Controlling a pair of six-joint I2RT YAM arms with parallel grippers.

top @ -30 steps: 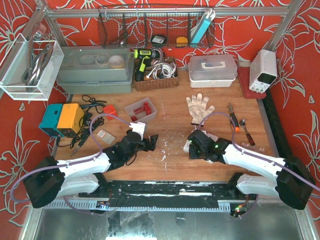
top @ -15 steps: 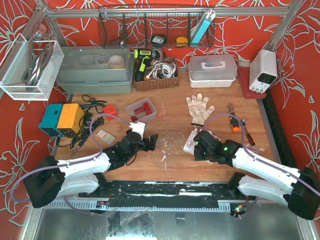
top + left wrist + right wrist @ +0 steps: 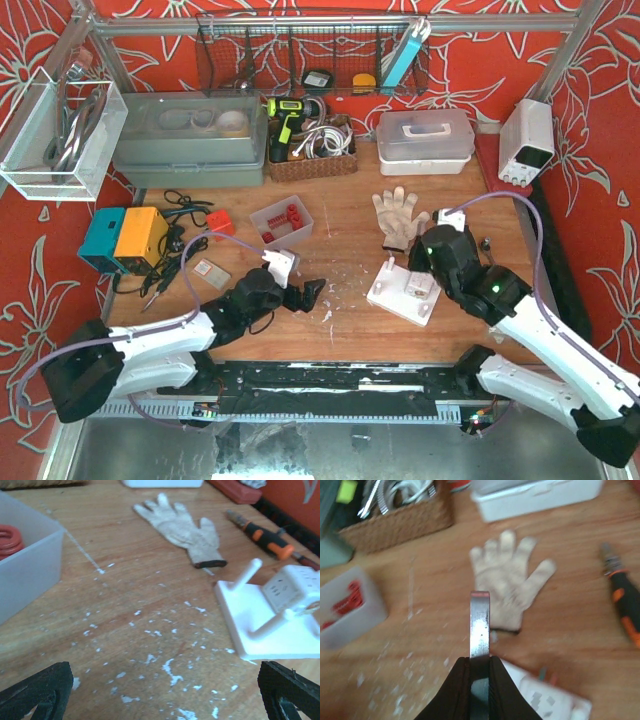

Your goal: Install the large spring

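A white base plate (image 3: 392,297) with upright pegs and a small white block lies on the wooden table; the left wrist view shows the base plate (image 3: 260,630) at the right. My right gripper (image 3: 434,250) hangs above its far edge, shut on a flat metal strip (image 3: 480,625) that sticks up between its fingers (image 3: 460,680). My left gripper (image 3: 306,292) rests low to the plate's left, open and empty, one fingertip (image 3: 40,687) at each lower corner of its view. Red coiled springs (image 3: 7,537) lie in a clear tub (image 3: 282,222); I cannot pick out the large spring.
A white glove (image 3: 398,215) lies behind the plate. An orange-handled screwdriver (image 3: 265,535) lies at the right. A blue and yellow box (image 3: 125,238) with cables sits far left. A wicker basket (image 3: 312,160), a white lidded box (image 3: 425,140) and a power supply (image 3: 527,140) line the back.
My right arm rose and swung back to the right, uncovering the white base plate. My left gripper shifted slightly to the right and stayed open.
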